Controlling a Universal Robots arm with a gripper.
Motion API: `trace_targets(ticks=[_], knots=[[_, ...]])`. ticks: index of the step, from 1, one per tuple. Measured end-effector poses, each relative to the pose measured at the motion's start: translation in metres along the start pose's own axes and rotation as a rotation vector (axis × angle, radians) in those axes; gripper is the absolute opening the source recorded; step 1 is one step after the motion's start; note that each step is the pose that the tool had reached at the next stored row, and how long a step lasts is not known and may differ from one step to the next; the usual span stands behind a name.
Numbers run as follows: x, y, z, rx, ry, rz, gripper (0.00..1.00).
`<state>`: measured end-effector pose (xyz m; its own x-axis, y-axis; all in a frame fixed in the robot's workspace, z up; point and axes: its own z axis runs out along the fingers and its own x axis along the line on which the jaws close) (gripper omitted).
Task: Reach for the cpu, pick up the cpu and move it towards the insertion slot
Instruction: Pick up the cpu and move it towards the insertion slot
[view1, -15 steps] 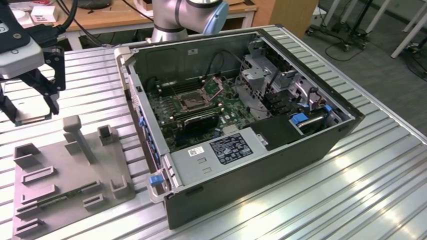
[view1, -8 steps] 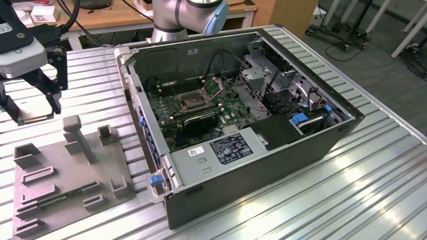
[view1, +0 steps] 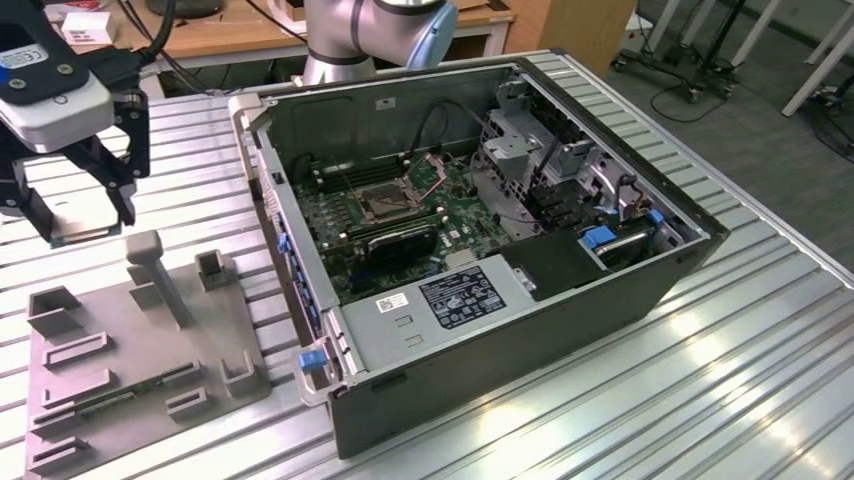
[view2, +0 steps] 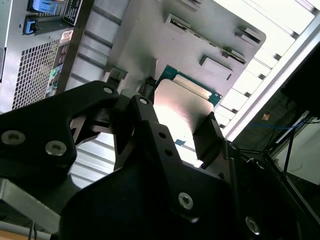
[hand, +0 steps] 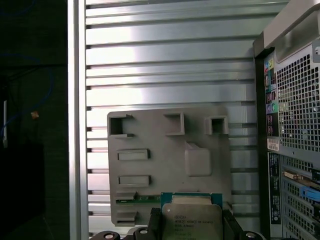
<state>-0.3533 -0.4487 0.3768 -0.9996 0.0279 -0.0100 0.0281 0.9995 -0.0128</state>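
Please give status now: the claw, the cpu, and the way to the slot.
Claw shut on cpu, lifted above grey tray. Slot empty inside open case. Case wall stands between claw and slot.

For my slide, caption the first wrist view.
Claw shut on the cpu, lifted above the grey tray.
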Motion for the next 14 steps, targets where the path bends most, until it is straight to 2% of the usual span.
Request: trace_targets(ticks=[14], knots=[[-0.0121,0.0004,0.0001,0.0,0.0,0.0,0.55]])
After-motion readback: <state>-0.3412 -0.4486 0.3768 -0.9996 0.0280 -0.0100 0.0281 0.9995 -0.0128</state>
